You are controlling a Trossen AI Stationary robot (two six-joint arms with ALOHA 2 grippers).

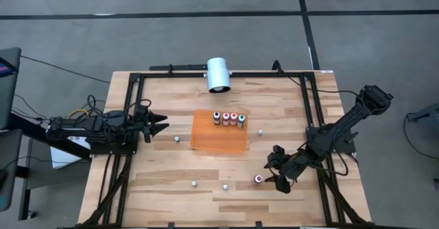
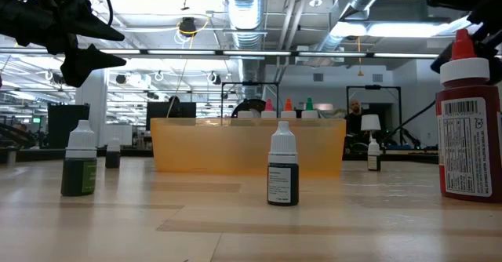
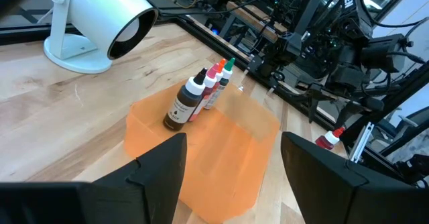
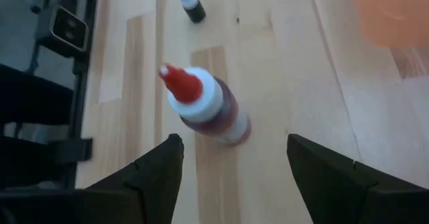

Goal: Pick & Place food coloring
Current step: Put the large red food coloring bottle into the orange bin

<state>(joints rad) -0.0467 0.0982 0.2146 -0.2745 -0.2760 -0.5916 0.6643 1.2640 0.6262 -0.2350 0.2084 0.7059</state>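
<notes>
Right gripper [image 1: 273, 171] hovered partly open beside red bottle [image 1: 258, 179] near bench's front edge; off-centre closing risked tipping it.

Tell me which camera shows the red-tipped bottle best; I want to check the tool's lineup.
The right wrist view: the red-tipped bottle stands upright just beyond the right tool's open fingers. The low view shows its side and label but cuts off the tool. In the high view it is a speck; the left wrist view catches it far off.
</notes>
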